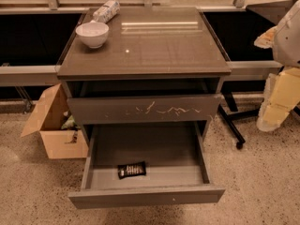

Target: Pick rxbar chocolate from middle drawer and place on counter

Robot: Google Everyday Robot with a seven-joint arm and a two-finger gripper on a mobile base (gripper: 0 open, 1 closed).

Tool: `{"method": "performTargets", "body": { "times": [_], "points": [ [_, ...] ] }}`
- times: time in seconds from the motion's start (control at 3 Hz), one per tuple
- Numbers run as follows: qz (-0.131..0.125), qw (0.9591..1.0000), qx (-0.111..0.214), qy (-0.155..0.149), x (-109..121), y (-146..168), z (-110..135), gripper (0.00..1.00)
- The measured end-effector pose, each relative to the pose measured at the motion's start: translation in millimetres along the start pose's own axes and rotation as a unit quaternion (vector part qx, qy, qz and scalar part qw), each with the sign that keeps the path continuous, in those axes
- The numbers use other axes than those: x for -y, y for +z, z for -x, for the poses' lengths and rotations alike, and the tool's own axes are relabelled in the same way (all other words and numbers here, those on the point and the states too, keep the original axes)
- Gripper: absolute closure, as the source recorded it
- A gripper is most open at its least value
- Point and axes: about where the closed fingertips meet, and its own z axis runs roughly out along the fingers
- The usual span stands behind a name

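While the rxbar chocolate [131, 169] lies in the open middle drawer [145, 196], the gripper [277, 102], fully open, hangs well right of it: reach-in next.

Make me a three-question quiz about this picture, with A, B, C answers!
1. Where is the rxbar chocolate? A on a chair B in the middle drawer C on a shelf
2. How many bowls stand on the counter? A one B two C three
3. The middle drawer is: A shut B pulled open C lifted out
Answers: 1 B, it lies near the drawer's front, away from the gripper at the right edge. 2 A, one white bowl near a pale packet. 3 B, its inside shows.
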Motion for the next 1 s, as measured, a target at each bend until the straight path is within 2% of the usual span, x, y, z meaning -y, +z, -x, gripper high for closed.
{"method": "performTargets", "body": {
  "times": [0.33, 0.67, 1.0],
  "points": [
    [0.000, 1.0000, 0.000, 0.000, 0, 0, 0, 0.00],
    [0.008, 0.9995, 0.029, -0.012, 3, 22, 9, 0.00],
    [0.048, 0.9942, 0.084, -0.049, 1, 76, 35, 0.00]
  ]
}}
